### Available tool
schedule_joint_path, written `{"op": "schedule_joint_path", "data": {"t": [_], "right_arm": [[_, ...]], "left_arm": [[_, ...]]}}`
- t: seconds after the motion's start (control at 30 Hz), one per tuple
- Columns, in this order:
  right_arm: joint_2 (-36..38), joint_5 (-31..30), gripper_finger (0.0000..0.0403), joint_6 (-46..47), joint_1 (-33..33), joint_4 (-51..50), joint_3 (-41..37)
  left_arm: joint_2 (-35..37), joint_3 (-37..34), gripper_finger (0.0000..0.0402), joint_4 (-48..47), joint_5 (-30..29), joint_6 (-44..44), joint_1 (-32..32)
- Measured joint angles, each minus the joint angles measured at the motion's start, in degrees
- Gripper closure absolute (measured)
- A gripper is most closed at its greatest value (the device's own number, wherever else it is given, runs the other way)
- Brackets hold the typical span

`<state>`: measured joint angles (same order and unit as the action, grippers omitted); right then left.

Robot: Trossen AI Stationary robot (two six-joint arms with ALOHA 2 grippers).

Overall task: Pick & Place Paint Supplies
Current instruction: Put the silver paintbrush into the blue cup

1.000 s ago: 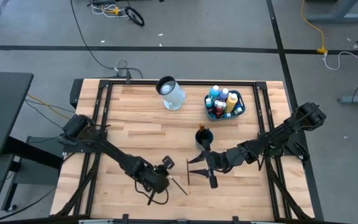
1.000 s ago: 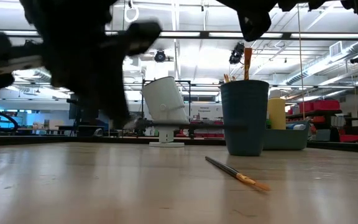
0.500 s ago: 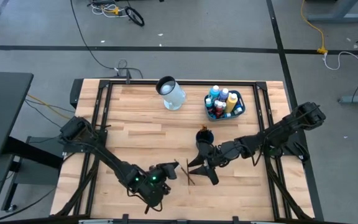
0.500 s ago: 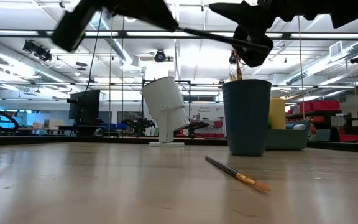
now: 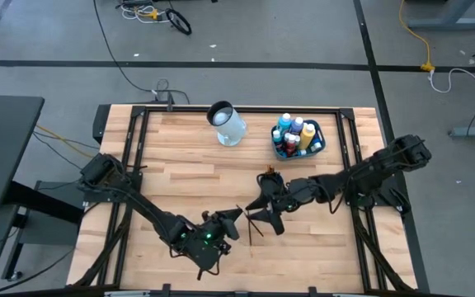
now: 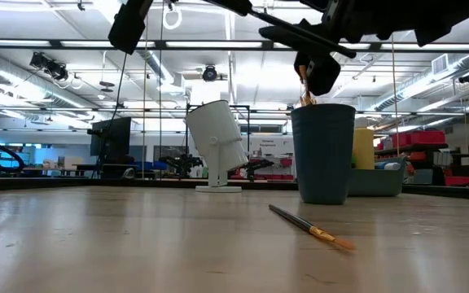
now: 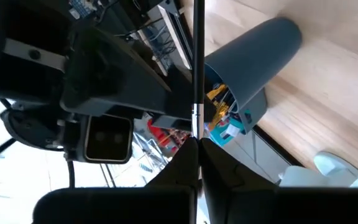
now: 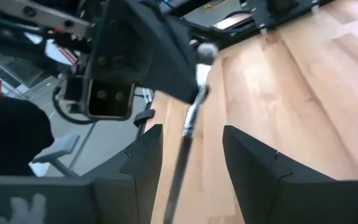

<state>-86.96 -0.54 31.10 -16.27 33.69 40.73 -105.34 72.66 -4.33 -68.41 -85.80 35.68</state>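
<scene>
My left gripper [image 5: 231, 219] hangs above the table's near middle, shut on a thin dark paintbrush [image 7: 197, 62]. The brush's shaft [image 8: 188, 134] runs on between the fingers of my right gripper [image 8: 191, 155]. Those fingers stand open on either side of it and do not touch it. A second paintbrush [image 6: 309, 228], with orange bristles, lies flat on the table under the two grippers. Behind them stands the dark blue cup [image 6: 324, 150] with brushes upright in it. The paint bottles sit in the teal tub [image 5: 320, 144] at the far right. My left gripper pinches the paintbrush's shaft [image 7: 197, 138] between its two fingertips. Most of the shaft sticks out beyond them toward my right gripper. The brush is lifted well clear of the table and slopes slightly down toward the right in the low view [image 6: 300, 34].
A white and pale-blue jug [image 5: 228, 124] stands at the far middle of the table. Bare wood lies to the left and along the near edge.
My left gripper has risen from table height with the paintbrush, rolled its wrist and swung the brush toward my right gripper. My right gripper has moved toward the table's left and rolled, so its open fingers now stand around the shaft. The brush on the table has stayed where it was.
</scene>
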Motion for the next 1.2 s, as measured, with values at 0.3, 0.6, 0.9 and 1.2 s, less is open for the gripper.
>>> {"op": "schedule_joint_path", "data": {"t": [0.3, 0.6, 0.9, 1.2], "right_arm": [[0.0, 3.5, 0.0234, 0.0, 2.7, 0.0, 0.0], [0.0, 4.2, 0.0253, -0.6, 3.1, -0.1, 0.0], [-0.1, 4.0, 0.0385, -3.1, 3.2, -1.2, 0.0], [-0.1, 4.9, 0.0382, -4.0, 3.4, -0.3, 0.0]], "left_arm": [[0.0, 0.0, 0.0395, 1.4, 0.4, -3.0, -1.6], [0.0, 0.0, 0.0395, 1.4, 0.7, -6.6, -4.3], [0.1, 0.1, 0.0388, 2.4, 2.1, -7.8, -4.2], [0.1, 0.1, 0.0341, 5.2, 1.7, -0.8, -2.7]]}}
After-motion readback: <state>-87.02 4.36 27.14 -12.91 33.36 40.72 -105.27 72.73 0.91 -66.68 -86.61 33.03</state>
